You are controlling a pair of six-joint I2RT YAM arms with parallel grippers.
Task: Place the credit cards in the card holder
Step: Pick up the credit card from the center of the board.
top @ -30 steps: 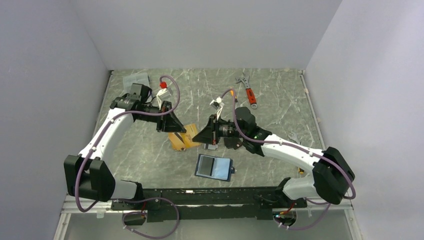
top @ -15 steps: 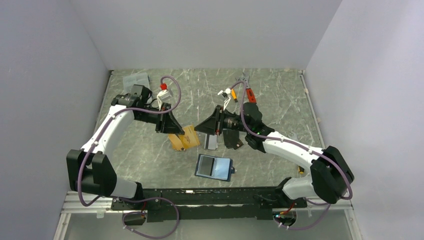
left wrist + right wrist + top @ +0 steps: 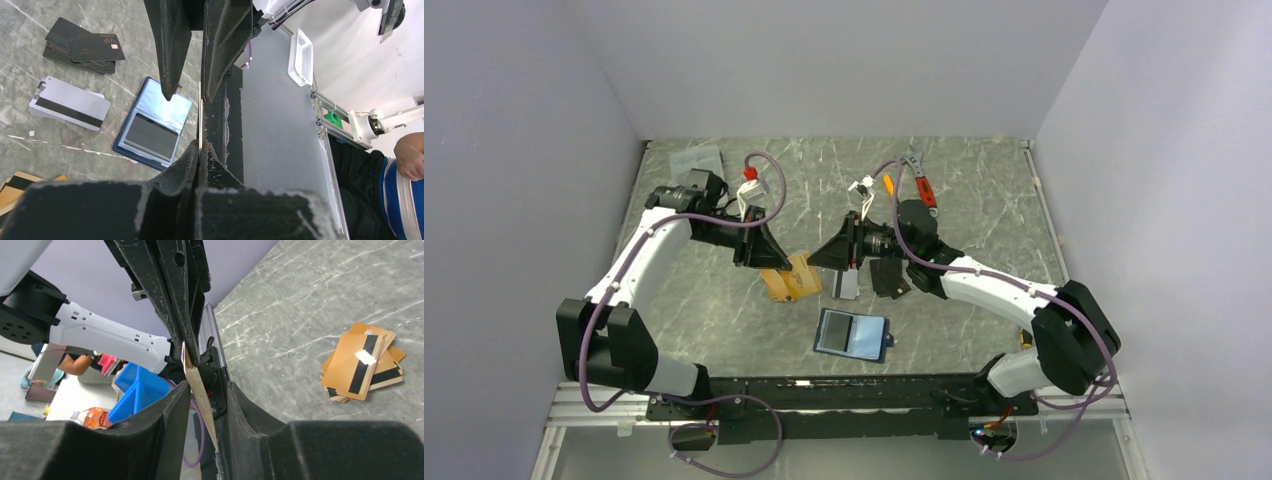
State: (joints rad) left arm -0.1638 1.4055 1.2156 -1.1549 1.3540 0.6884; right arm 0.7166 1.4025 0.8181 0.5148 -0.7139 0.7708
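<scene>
My left gripper (image 3: 200, 146) is shut on a thin tan credit card (image 3: 200, 112), seen edge-on. The same card (image 3: 196, 380) stands between the fingers of my right gripper (image 3: 207, 386), which is open around it with a gap on each side. Both grippers (image 3: 786, 260) (image 3: 816, 258) meet tip to tip above a pile of orange cards (image 3: 792, 280). A white-grey striped card (image 3: 847, 283) and black cards (image 3: 889, 277) lie to the right of them. The navy card holder (image 3: 852, 333) lies open and flat nearer the front, also visible as a card holder (image 3: 152, 125) in the left wrist view.
A red-handled wrench (image 3: 922, 186) lies at the back of the table. A clear plastic piece (image 3: 697, 158) sits at the back left corner. The black rail (image 3: 844, 392) runs along the near edge.
My right gripper was shut and has opened around the card. The right arm has risen and swung a little toward the back. The left gripper keeps its hold and has hardly moved.
</scene>
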